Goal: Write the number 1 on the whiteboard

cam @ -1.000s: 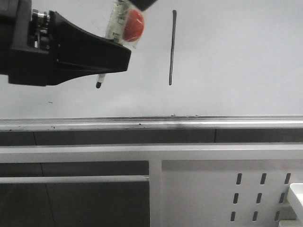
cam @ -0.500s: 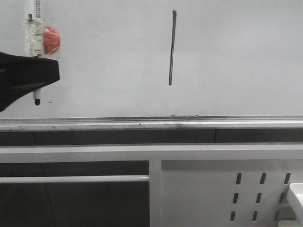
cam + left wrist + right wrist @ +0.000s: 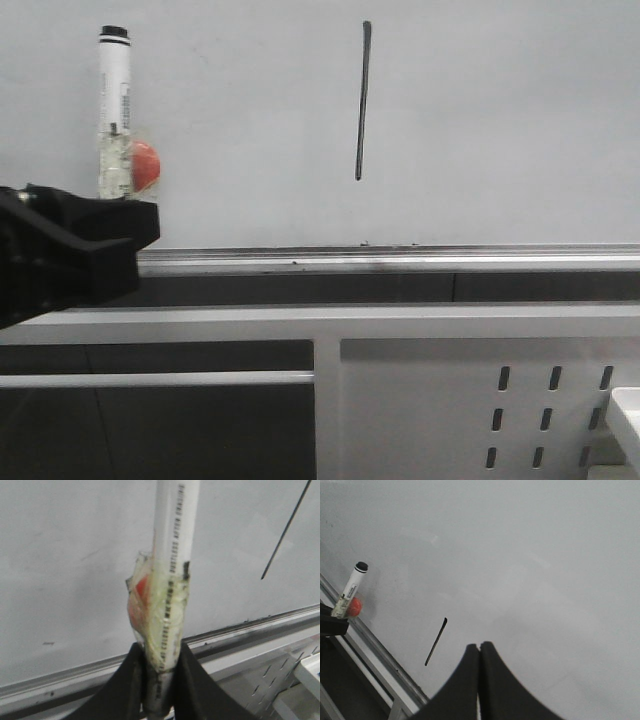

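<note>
Front view, number 1 (image 3: 361,100) well right of left pincer (image 3: 110,235)

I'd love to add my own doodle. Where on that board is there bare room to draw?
The whiteboard is bare right of the number 1, down to its silver rail. Another bare strip lies between that stroke and the marker. The lower left is crowded by the left end effector.

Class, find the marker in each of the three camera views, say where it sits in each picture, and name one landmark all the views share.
Front view: the marker stands upright at far left, in the left gripper.
Left wrist view: it fills the centre, between the black fingers.
Right wrist view: small, at the left edge.
Shared landmark: the number 1 on the whiteboard.
</note>
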Robot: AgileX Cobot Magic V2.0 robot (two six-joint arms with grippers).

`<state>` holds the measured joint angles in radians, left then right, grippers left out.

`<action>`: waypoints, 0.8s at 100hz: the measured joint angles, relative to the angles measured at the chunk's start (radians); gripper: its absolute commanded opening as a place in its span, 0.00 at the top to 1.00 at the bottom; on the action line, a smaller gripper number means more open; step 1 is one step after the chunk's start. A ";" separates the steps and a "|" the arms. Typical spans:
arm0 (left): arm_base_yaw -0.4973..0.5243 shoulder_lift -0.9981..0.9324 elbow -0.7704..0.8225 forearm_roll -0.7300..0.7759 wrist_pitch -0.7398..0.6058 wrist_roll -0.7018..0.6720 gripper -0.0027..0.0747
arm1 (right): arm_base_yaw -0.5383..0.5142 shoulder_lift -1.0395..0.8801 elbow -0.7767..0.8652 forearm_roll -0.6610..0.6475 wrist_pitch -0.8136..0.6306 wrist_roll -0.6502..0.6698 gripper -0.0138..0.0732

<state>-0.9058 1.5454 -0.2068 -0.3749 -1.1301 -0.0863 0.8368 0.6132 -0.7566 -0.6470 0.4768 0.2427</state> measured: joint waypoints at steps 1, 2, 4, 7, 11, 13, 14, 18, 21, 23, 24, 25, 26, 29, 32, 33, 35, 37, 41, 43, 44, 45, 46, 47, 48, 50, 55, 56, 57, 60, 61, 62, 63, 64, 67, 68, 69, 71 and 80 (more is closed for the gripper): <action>0.000 0.002 -0.003 0.000 0.000 0.002 0.99 | 0.000 0.000 0.000 0.000 0.002 0.002 0.92; -0.002 0.002 -0.009 0.000 0.000 0.002 0.99 | 0.000 0.000 0.000 0.000 0.002 0.002 0.92; -0.002 0.004 -0.017 0.003 0.000 0.002 0.99 | 0.000 0.000 0.000 -0.002 0.002 0.002 0.92; -0.002 0.004 -0.029 0.004 0.000 0.002 0.99 | 0.000 0.000 0.000 -0.002 0.002 0.002 0.92; -0.002 0.004 -0.046 0.004 0.000 0.002 0.99 | 0.000 0.000 0.000 -0.004 0.002 0.002 0.92; -0.002 0.004 -0.052 0.004 -0.002 0.005 0.99 | 0.000 0.000 0.000 -0.004 0.002 0.002 0.92; -0.002 0.004 -0.058 0.004 -0.002 0.005 0.99 | 0.000 0.000 0.000 -0.004 0.002 0.002 0.92; -0.002 0.006 -0.073 0.004 -0.002 0.018 0.99 | 0.000 0.000 0.000 -0.004 0.002 0.002 0.92; -0.002 0.011 -0.084 0.004 -0.004 0.031 0.99 | 0.000 0.000 0.000 -0.004 0.002 0.004 0.92; -0.002 0.014 -0.091 0.004 -0.004 0.044 0.99 | 0.000 0.000 0.000 -0.004 0.002 0.004 0.92; -0.002 0.017 -0.094 0.004 -0.007 0.052 0.99 | 0.000 0.000 0.000 -0.004 0.002 0.004 0.92; -0.002 0.018 -0.099 0.004 -0.007 0.056 0.99 | 0.000 0.000 0.000 -0.004 0.002 0.004 0.92; -0.002 0.022 -0.101 0.004 -0.007 0.060 0.99 | 0.000 0.000 0.000 -0.004 0.002 0.004 0.92; -0.002 0.030 -0.110 0.004 -0.007 0.075 0.99 | 0.000 0.000 0.000 -0.004 0.002 0.004 0.92; -0.002 0.039 -0.120 0.002 -0.007 0.086 0.99 | 0.000 0.000 0.000 -0.004 0.002 0.004 0.92; -0.002 0.044 -0.122 0.000 -0.007 0.086 0.99 | 0.000 0.000 0.000 -0.004 0.002 0.004 0.92; -0.002 0.051 -0.127 -0.002 -0.007 0.086 0.99 | 0.000 0.000 0.000 -0.004 0.002 0.004 0.92; -0.002 0.056 -0.131 -0.004 -0.007 0.093 0.99 | 0.000 0.000 0.000 -0.004 0.002 0.004 0.92; -0.002 0.070 -0.135 -0.006 -0.007 0.095 0.99 | 0.000 0.000 0.000 -0.005 0.002 0.004 0.92; -0.002 0.077 -0.138 -0.009 -0.007 0.095 0.99 | 0.000 0.000 0.000 -0.005 0.002 0.004 0.92; -0.002 0.079 -0.140 -0.009 -0.007 0.095 0.99 | 0.000 0.000 0.000 -0.005 0.002 0.004 0.92; -0.002 0.083 -0.140 -0.011 -0.007 0.095 0.99 | 0.000 0.000 0.000 -0.005 0.002 0.004 0.92; -0.002 0.085 -0.142 -0.013 -0.007 0.095 0.99 | 0.000 0.000 0.000 -0.005 0.002 0.004 0.92; -0.002 0.088 -0.142 -0.013 -0.007 0.095 0.99 | 0.000 0.000 0.000 -0.005 0.002 0.004 0.92; -0.002 0.090 -0.144 -0.013 -0.007 0.095 0.99 | 0.000 0.000 0.000 -0.005 0.002 0.004 0.92; -0.002 0.093 -0.144 -0.017 -0.007 0.095 0.99 | 0.000 0.000 0.000 -0.005 0.002 0.004 0.92; -0.002 0.100 -0.149 -0.028 -0.007 0.095 0.99 | 0.000 0.000 0.000 -0.005 0.002 0.004 0.92; -0.002 0.100 -0.149 -0.032 -0.007 0.095 0.99 | 0.000 0.000 0.000 -0.005 0.002 0.004 0.92; -0.002 0.101 -0.149 -0.034 -0.007 0.095 0.99 | 0.000 0.000 0.000 -0.005 0.002 0.004 0.92; -0.002 0.102 -0.151 -0.046 -0.007 0.095 0.99 | 0.000 0.000 0.000 -0.005 0.002 0.004 0.92; -0.002 0.102 -0.153 -0.048 -0.007 0.095 0.99 | 0.000 0.000 0.000 -0.005 0.002 0.004 0.92; -0.002 0.102 -0.153 -0.051 -0.007 0.095 0.99 | 0.000 0.000 0.000 -0.005 0.002 0.004 0.92; -0.002 0.102 -0.156 -0.054 -0.007 0.095 0.99 | 0.000 0.000 0.000 -0.005 0.002 0.004 0.92; -0.002 0.102 -0.155 -0.056 -0.007 0.095 0.99 | 0.000 0.000 0.000 -0.005 0.002 0.004 0.92; -0.002 0.102 -0.158 -0.062 -0.005 0.097 0.99 | 0.000 0.000 0.000 -0.006 0.002 0.004 0.92; -0.002 0.102 -0.160 -0.061 -0.005 0.097 0.99 | 0.000 0.000 0.000 -0.006 0.002 0.004 0.92; -0.002 0.102 -0.160 -0.063 -0.005 0.097 0.99 | 0.000 0.000 0.000 -0.006 0.002 0.004 0.92; -0.002 0.102 -0.162 -0.063 -0.005 0.097 0.99 | 0.000 0.000 0.000 -0.006 0.002 0.004 0.92; -0.002 0.102 -0.166 -0.065 -0.001 0.097 0.99 | 0.000 0.000 0.000 -0.006 0.002 0.006 0.92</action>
<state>-0.9081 1.6473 -0.3729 -0.4401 -1.1311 0.0106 0.8368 0.6132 -0.7566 -0.6532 0.4784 0.2485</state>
